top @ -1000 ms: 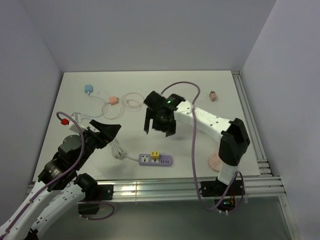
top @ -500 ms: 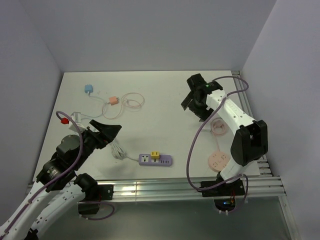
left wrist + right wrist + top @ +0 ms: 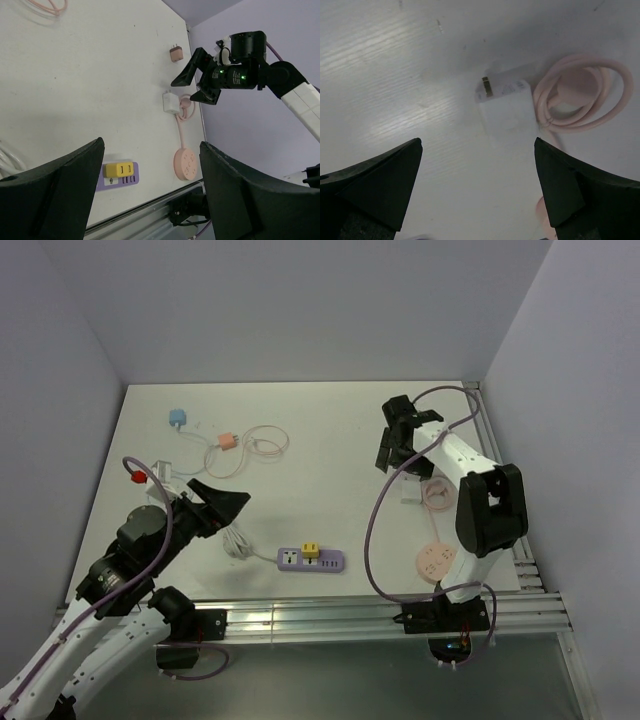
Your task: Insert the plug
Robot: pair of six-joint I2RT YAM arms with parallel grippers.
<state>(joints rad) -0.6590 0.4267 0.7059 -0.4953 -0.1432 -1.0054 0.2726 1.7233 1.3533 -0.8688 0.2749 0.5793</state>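
A white plug [image 3: 411, 490] lies on the table at the right, its prongs showing in the right wrist view [image 3: 507, 112], beside a coiled pink cable [image 3: 585, 95]. My right gripper [image 3: 392, 455] is open and empty, hovering just above and behind this plug [image 3: 480, 190]. A purple power strip [image 3: 312, 560] with a yellow adapter [image 3: 310, 550] plugged in lies near the front edge, also in the left wrist view [image 3: 120, 175]. My left gripper [image 3: 222, 500] is open and empty, held above the table left of the strip [image 3: 150, 190].
A round pink socket hub [image 3: 436, 564] lies at the front right on the pink cable. A blue plug [image 3: 178, 418] and a peach plug [image 3: 227, 441] with a thin looped cable lie at the back left. A small brown plug [image 3: 175, 53] lies at the back right. A white cord [image 3: 235, 540] trails from the strip.
My right arm has swung from the table's middle to the right side and now hangs over the white plug, still open. The left arm has barely moved.
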